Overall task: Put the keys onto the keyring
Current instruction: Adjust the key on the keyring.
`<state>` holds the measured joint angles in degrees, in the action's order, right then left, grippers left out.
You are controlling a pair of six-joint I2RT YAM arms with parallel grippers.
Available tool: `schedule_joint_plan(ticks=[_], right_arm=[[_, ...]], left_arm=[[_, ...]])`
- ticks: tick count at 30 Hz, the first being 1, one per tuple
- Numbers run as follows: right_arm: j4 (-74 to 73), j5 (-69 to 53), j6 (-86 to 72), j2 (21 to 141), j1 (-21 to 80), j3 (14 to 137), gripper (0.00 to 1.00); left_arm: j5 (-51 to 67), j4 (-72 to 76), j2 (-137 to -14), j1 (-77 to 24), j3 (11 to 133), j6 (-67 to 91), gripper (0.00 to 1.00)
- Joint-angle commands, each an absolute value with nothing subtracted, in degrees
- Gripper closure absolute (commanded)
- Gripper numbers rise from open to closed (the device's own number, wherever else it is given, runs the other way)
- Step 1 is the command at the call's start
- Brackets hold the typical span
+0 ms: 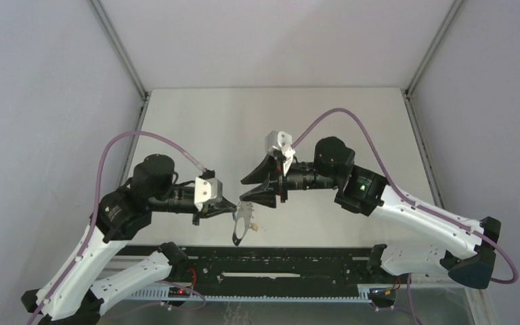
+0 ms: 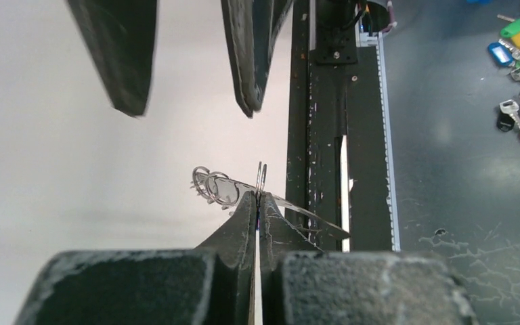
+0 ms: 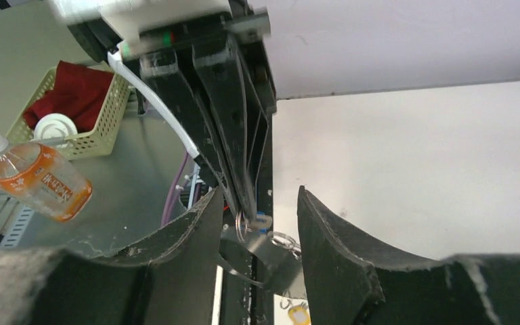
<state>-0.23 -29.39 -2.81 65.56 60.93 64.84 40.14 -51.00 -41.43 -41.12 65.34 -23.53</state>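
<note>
In the left wrist view, the left pincer (image 2: 258, 200) is seen clenched, its fingertips pressed together on the keyring (image 2: 302, 213). The thin grey band of the keyring runs out from between the tips to that pincer's right, over a black rail (image 2: 325, 135). A cluster of small metal loops (image 2: 214, 187) is carried on the band just left of the fingertips, and one loop stands upright directly ahead of them. Beyond the tips, the right pincer (image 2: 188, 108) is seen released, its two dark fingers held well apart with nothing gripped. Far to the left pincer's right, loose coloured keys (image 2: 518, 42) are scattered on a dark floor. In the right wrist view, the left pincer's fingers are seen reaching down into the gap between the right pincer's parted jaws, and the keyring band is held there, between and just below the right fingertips. A yellow-headed key (image 3: 298, 315) is seen lower, beneath the right pincer and near the band; whether it touches the keyring cannot be told. To the right pincer's left, an orange bottle (image 3: 39, 181) and a basket (image 3: 88, 128) holding red cloth are visible. In the top external view, the keyring is seen just off the left pincer's tip, over the white table (image 1: 244, 122).
</note>
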Motion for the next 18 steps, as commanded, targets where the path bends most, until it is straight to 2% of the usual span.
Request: schedule_joint_plan(ticks=[1, 8, 14, 18], right_arm=[[-19.5, -32.9, 4.4, 69.6, 60.1, 75.4, 0.47], [-33.3, -35.9, 9.1, 75.2, 60.1, 85.7, 0.60], [-36.0, -36.5, 9.6, 77.0, 60.0, 88.0, 0.67], [-36.9, -36.7, 9.4, 78.5, 60.0, 88.9, 0.68]], left_arm=[[39.7, -50.9, -43.5, -41.3, 67.7, -27.4, 1.00], [38.7, -49.8, -45.7, -41.3, 69.8, -27.8, 1.00], [38.5, -49.0, -44.3, -41.3, 68.9, -27.4, 1.00], [38.4, -48.1, -43.8, -41.3, 68.6, -27.0, 1.00]])
